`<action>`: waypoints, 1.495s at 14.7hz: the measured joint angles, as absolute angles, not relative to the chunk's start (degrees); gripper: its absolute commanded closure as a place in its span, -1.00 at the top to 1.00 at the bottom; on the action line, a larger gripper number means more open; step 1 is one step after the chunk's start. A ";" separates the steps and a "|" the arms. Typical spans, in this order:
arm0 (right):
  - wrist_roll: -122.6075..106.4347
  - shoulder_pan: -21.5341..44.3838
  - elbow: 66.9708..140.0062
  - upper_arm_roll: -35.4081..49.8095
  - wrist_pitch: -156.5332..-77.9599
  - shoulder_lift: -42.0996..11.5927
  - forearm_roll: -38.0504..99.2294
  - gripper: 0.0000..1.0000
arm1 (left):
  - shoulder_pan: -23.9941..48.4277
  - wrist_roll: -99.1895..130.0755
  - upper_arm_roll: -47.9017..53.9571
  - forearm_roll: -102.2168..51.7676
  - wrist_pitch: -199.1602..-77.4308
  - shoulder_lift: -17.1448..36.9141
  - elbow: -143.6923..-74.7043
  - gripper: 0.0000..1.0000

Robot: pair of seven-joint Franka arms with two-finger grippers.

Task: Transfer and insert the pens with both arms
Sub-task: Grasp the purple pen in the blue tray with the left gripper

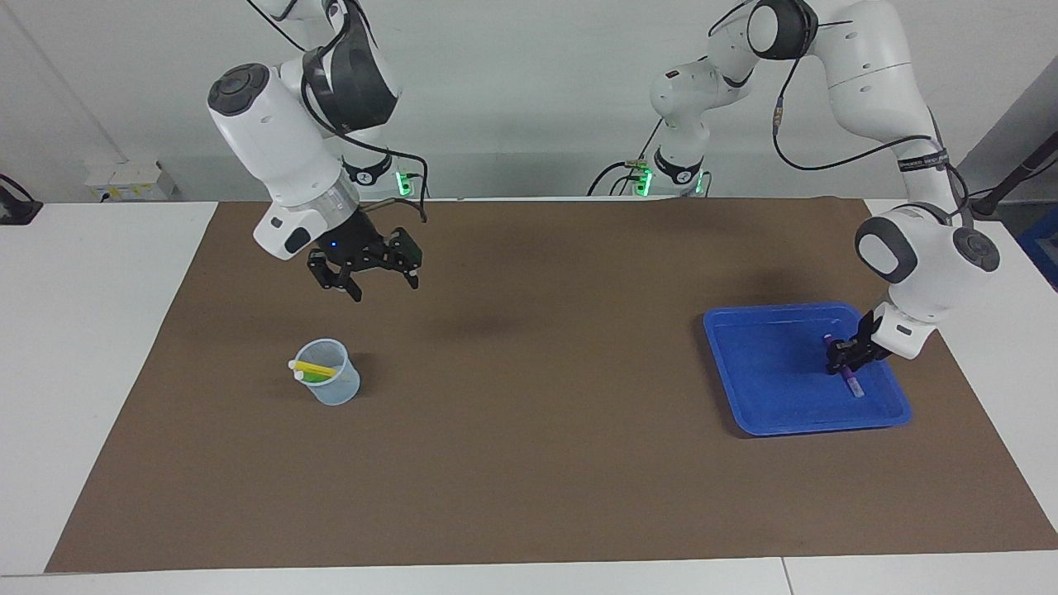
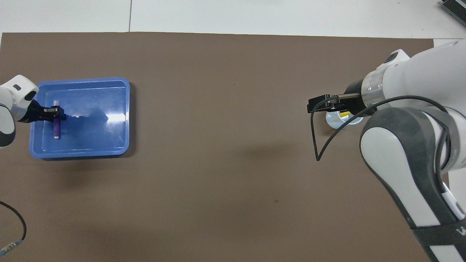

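While the yellow pen (image 1: 315,368) and the green pen (image 1: 312,377) are already stood in the cup (image 1: 329,385), the purple pen (image 1: 845,373) is left in the blue tray (image 1: 748,347), gripped there by the left gripper (image 1: 845,357). The right gripper (image 1: 374,281) is held wide open above the cup.

worktop (image 1: 83,372): white, covered by brown mat (image 1: 529,463) | blue tray (image 1: 744,413): set on mat toward left arm's end | clear cup (image 1: 335,392): stood upright toward right arm's end
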State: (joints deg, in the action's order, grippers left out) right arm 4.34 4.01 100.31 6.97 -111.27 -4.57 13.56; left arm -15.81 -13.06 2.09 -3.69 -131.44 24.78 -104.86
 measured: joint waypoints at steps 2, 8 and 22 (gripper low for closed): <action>4.91 4.11 100.32 7.00 -111.26 -4.45 13.62 1.00 | -15.94 -13.27 2.10 -3.67 -131.52 24.77 -104.86 -0.96; 6.27 4.33 100.32 7.47 -111.27 -4.42 14.79 1.00 | -16.04 -13.52 2.30 -3.65 -131.61 24.73 -104.85 -1.00; 7.33 5.79 100.69 7.58 -112.64 -4.43 15.56 1.00 | -12.15 -7.56 3.67 -4.26 -119.41 21.30 -99.11 -1.00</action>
State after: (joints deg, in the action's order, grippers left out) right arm 7.33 5.79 100.69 7.58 -112.64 -4.43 15.56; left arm -12.15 -7.56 3.67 -4.26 -119.41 21.30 -99.11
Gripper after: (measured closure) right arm 0.000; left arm 0.833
